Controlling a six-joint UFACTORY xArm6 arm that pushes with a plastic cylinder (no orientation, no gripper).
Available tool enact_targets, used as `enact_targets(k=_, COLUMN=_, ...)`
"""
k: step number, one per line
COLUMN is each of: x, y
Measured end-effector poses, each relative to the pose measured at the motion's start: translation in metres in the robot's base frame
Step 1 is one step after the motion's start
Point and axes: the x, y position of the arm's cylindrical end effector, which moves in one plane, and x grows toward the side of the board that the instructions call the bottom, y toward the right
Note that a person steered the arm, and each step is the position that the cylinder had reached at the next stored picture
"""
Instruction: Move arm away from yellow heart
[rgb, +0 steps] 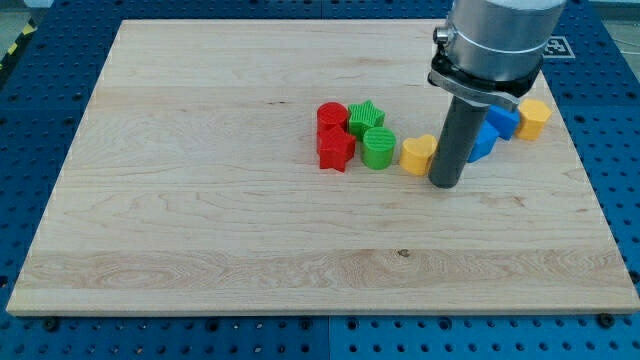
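My tip (446, 184) is set on wooden board (200, 230), no jaws carried, bare rod only. Yellow heart (417, 154) is found just beside tip at 10 o'clock. Blue blocks (497, 124) are partly hidden behind rod at 1 o'clock; yellow block (534, 117) is seen beyond. Green cylinder (378, 148), green star (365, 117), red blocks (334, 138) are clustered at 9 o'clock.

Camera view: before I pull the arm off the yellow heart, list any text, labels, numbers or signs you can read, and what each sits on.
No readable words or numbers anywhere.
Black-and-white square marker at the view's top right, behind the arm: a pattern, partly hidden, no text.
Yellow-black striped tape at the view's top left: a marking only.
The blocks and wooden board carry no print.
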Motion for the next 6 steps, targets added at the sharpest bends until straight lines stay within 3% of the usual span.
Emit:
enact_targets(k=4, x=-0.022, y=-0.015)
enact_targets(k=6, x=0.011, y=0.011)
